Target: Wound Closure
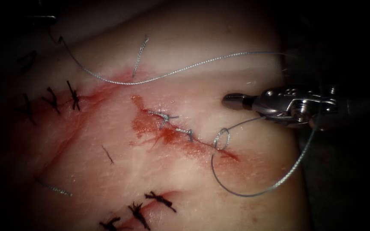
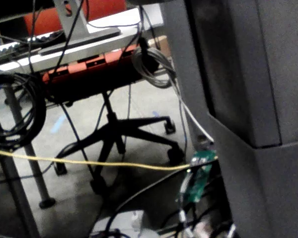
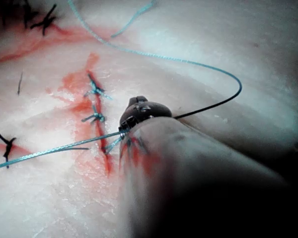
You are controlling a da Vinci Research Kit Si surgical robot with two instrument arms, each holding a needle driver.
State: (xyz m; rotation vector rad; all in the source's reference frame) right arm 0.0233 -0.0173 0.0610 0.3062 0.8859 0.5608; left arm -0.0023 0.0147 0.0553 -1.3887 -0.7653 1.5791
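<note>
The right tool (image 1: 232, 101) sits right of the cut (image 1: 185, 134), jaws looking pressed together on nothing. Thread (image 1: 253, 190) loops just below it, running through the tissue (image 1: 108, 171) at the cut's nearest stitch; can't spot the needle anywhere.

— What does the right gripper (image 1: 232, 100) look like?
— Polished silver metal, a dark rounded tip, small pins and hinge plates at the wrist, then a dark shaft behind.
— And from its own wrist camera?
— A dark rounded head (image 3: 139, 113) on a smooth grey shaft.
</note>
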